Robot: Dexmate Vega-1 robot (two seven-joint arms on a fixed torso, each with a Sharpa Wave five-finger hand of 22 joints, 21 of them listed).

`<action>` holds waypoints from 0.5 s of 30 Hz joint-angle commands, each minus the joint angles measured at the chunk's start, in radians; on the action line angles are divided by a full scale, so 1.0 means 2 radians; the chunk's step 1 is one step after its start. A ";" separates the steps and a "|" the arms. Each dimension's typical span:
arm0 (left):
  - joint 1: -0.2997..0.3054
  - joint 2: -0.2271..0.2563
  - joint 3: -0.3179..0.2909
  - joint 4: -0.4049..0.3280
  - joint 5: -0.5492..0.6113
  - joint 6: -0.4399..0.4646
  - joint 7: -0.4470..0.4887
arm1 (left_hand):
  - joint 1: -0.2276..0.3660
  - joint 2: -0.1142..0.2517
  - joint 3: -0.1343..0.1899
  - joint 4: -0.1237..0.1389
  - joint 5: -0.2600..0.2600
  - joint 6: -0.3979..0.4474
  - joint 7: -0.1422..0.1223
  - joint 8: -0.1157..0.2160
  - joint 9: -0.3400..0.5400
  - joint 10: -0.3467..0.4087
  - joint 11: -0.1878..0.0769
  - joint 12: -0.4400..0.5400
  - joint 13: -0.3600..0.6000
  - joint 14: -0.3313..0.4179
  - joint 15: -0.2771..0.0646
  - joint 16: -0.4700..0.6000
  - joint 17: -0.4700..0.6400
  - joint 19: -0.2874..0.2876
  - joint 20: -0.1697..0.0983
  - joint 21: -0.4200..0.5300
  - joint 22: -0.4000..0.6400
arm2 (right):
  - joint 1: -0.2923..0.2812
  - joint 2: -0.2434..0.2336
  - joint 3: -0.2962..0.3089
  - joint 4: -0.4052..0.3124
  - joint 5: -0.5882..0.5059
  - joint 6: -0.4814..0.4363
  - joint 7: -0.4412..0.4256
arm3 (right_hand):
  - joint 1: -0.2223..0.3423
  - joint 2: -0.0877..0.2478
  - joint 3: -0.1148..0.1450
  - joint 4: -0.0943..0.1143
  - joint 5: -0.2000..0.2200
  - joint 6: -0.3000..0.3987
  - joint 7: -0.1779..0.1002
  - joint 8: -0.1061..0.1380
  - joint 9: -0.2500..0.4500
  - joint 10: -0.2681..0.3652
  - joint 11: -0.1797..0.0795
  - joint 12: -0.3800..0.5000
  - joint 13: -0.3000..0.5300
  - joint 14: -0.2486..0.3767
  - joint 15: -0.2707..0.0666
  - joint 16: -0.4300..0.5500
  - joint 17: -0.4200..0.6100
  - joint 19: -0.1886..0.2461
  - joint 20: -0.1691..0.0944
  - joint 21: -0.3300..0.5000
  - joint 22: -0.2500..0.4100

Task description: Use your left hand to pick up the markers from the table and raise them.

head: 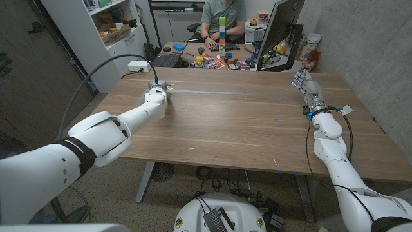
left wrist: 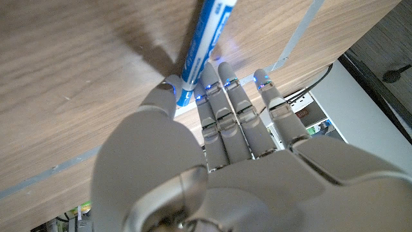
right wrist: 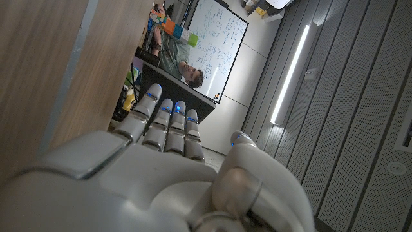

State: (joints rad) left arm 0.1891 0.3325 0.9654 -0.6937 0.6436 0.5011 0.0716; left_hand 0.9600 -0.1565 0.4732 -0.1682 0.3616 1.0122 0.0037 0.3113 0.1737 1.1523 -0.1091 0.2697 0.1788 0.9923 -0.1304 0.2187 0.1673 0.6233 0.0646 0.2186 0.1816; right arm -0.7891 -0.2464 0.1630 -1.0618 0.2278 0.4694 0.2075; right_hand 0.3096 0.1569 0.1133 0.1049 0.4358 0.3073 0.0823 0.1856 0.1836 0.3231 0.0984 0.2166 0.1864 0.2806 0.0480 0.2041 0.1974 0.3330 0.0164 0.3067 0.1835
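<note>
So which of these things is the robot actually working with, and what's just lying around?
Part of the job:
- blue marker, lying on the table
- left hand, fingertips at the marker, thumb beside it

Just lying about:
- right hand, holding nothing, at the table's far right
- second table behind with clutter, a block tower, a monitor
- person seated there

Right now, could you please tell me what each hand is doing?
Left hand: fingers and thumb on a blue-and-white marker at the table; it appears to be holding it.
Right hand: open, holding nothing.
</note>
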 commanded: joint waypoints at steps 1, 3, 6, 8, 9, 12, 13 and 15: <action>0.015 0.008 -0.007 -0.032 -0.003 0.018 0.002 | 0.005 -0.001 0.004 0.000 -0.005 0.090 0.003 -0.002 0.001 0.019 -0.015 -0.003 0.001 0.006 0.002 -0.003 0.001 0.005 -0.001 0.003 0.001 | -0.002 -0.003 0.001 -0.002 0.002 -0.008 0.004 | -0.003 0.000 -0.002 0.001 -0.002 0.002 -0.002 0.003 0.002 0.000 0.003 -0.001 0.001 0.004 0.001 0.001 0.001 0.001 0.002 -0.001 0.001; 0.020 0.017 -0.008 -0.055 -0.002 0.025 -0.003 | 0.005 -0.001 0.005 0.000 -0.006 0.089 0.003 -0.004 0.001 0.015 -0.016 -0.007 0.001 0.005 0.002 -0.004 0.001 0.004 0.001 0.003 0.001 | -0.004 -0.003 0.001 -0.005 0.003 -0.012 0.005 | -0.003 0.000 -0.002 0.001 -0.002 0.002 -0.001 0.004 0.002 0.000 0.004 -0.001 0.001 0.004 0.002 0.000 0.001 0.001 0.002 -0.001 0.001; 0.028 0.028 -0.012 -0.082 0.000 0.034 -0.008 | 0.006 -0.001 0.006 0.001 -0.008 0.087 0.000 -0.007 0.001 0.016 -0.016 -0.008 0.001 0.005 0.002 -0.006 0.001 0.005 0.003 0.003 0.001 | -0.005 -0.003 0.000 -0.008 0.002 -0.015 0.006 | -0.004 0.000 -0.002 0.001 -0.002 0.002 -0.001 0.004 0.002 0.000 0.005 -0.001 0.001 0.004 0.001 0.000 0.001 0.001 0.002 -0.001 0.001; 0.033 0.035 -0.013 -0.102 0.003 0.041 -0.013 | 0.005 -0.001 0.006 0.001 -0.009 0.086 0.001 -0.008 0.001 0.015 -0.017 -0.009 0.001 0.005 0.003 -0.006 0.001 0.005 0.003 0.002 0.001 | -0.007 -0.003 -0.001 -0.013 0.002 -0.018 0.005 | -0.004 0.000 -0.003 0.001 -0.002 0.002 -0.001 0.003 0.002 -0.001 0.005 -0.002 0.001 0.004 0.002 0.000 0.001 0.001 0.002 -0.002 0.001; 0.036 0.039 -0.014 -0.111 0.004 0.045 -0.015 | 0.005 -0.002 0.006 0.002 -0.011 0.085 0.002 -0.010 0.001 0.014 -0.017 -0.011 0.002 0.005 0.003 -0.007 0.001 0.004 0.004 0.002 0.001 | -0.009 -0.001 0.000 -0.017 0.003 -0.022 0.002 | -0.004 0.000 -0.003 0.001 -0.002 0.002 -0.001 0.003 0.002 -0.001 0.005 -0.002 0.001 0.003 0.001 0.000 0.001 0.001 0.002 -0.002 0.001; 0.044 0.051 -0.016 -0.138 0.008 0.052 -0.021 | 0.004 -0.002 0.007 0.003 -0.012 0.084 0.002 -0.011 0.001 0.014 -0.017 -0.012 0.002 0.004 0.004 -0.008 0.001 0.005 0.005 0.002 0.001 | -0.016 -0.001 -0.001 -0.030 0.003 -0.029 -0.001 | -0.004 0.000 -0.003 0.001 -0.002 0.002 -0.001 0.003 0.002 0.000 0.006 -0.002 0.001 0.004 0.002 0.000 0.001 0.001 0.002 -0.002 0.001; 0.046 0.054 -0.017 -0.144 0.009 0.053 -0.023 | 0.004 -0.002 0.007 0.003 -0.013 0.084 0.002 -0.012 0.001 0.013 -0.016 -0.013 0.002 0.004 0.005 -0.009 0.001 0.005 0.005 0.001 0.001 | -0.018 0.000 -0.001 -0.035 0.002 -0.033 -0.002 | -0.005 0.000 -0.003 0.001 -0.003 0.002 0.000 0.003 0.002 0.000 0.006 -0.001 0.001 0.003 0.002 0.000 0.001 0.001 0.002 -0.002 0.001; 0.049 0.060 -0.021 -0.155 0.009 0.056 -0.024 | 0.003 -0.002 0.007 0.003 -0.014 0.084 0.001 -0.013 0.001 0.012 -0.016 -0.014 0.002 0.004 0.005 -0.009 0.001 0.004 0.006 0.001 0.001 | -0.024 -0.001 -0.002 -0.047 0.002 -0.043 -0.003 | -0.005 0.000 -0.003 0.001 -0.003 0.002 0.000 0.003 0.002 0.000 0.006 -0.001 0.001 0.003 0.002 0.000 0.001 0.001 0.002 -0.002 0.001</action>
State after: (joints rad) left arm 0.2459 0.3879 0.9448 -0.8539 0.6398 0.5546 0.0603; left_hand 0.9600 -0.1565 0.4814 -0.1599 0.3385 1.0155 0.0070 0.2880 0.1737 1.1529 -0.1117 0.2467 0.1792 0.9973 -0.1257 0.2026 0.1675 0.6284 0.0697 0.2186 0.1816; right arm -0.7989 -0.2505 0.1637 -1.0782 0.2318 0.4355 0.2136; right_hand 0.3097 0.1569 0.1134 0.1049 0.4358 0.3073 0.0823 0.1856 0.1835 0.3173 0.1039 0.2166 0.1864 0.2806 0.0480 0.2041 0.1974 0.3330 0.0163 0.3027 0.1835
